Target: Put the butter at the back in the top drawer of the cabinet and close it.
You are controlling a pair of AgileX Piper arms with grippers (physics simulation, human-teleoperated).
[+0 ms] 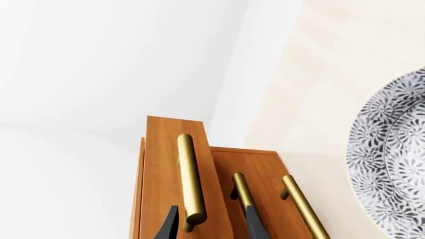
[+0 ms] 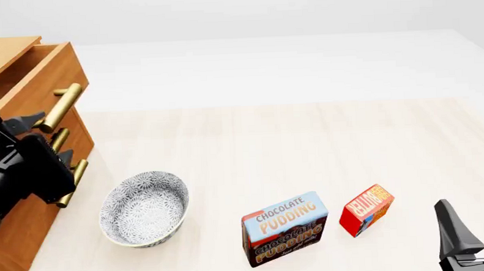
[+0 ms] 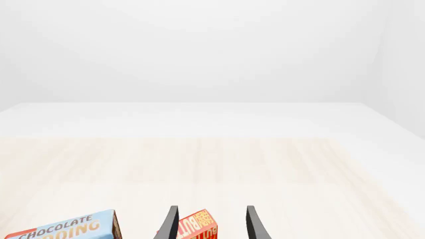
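Left side of bench [image 2: 308, 145]: the cabinet [image 2: 26, 237] stands at the left edge, light brown wood, three drawers with brass bar handles. The top drawer [image 2: 47, 73] is pulled out, its front standing proud of the two lower fronts; the left wrist view shows the same step between fronts.

Left tool [image 2: 28, 123]: at the top drawer's handle [image 2: 61, 106]. In the left wrist view the two dark fingers [image 1: 169, 226] sit one on each side of the near end of the brass bar, spread a little wider than the bar. Contact with the bar cannot be made out; nothing is clearly gripped.

Right tool [image 2: 479, 226]: low at the near right corner of the front view, fingers parted with a clear gap, nothing between them. It sits right of the butter and apart from it.

The butter [image 2: 366, 209]: small red and orange box, white lettering, on the bench toward the near right. In the right wrist view it shows through the gap between the fingers, beyond the tips.

Pudding box [image 2: 285, 228]: blue and brown, "Chocolate Pudding", just left of the butter, slightly nearer, not touching.

Bowl [image 2: 145, 208]: patterned grey and white, near the cabinet's right side, left of the pudding box, tilted with its opening toward the camera.
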